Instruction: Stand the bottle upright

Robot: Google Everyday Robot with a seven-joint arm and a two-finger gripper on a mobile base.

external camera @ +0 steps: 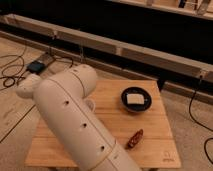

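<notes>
The bottle is not visible; my big white arm (75,115) covers the left half of the wooden table (150,120) and hides whatever lies there. The arm runs from the bottom centre up to the left and bends at its elbow near the table's far left corner. My gripper is out of view, hidden behind or below the arm. Only the rim of a wider white cup (90,104) shows just right of the arm.
A dark bowl (136,99) holding a white block sits at the back right of the table. A small red-brown wrapped item (135,138) lies near the front right. Cables and a dark box (36,66) lie on the floor to the left. A long rail runs behind.
</notes>
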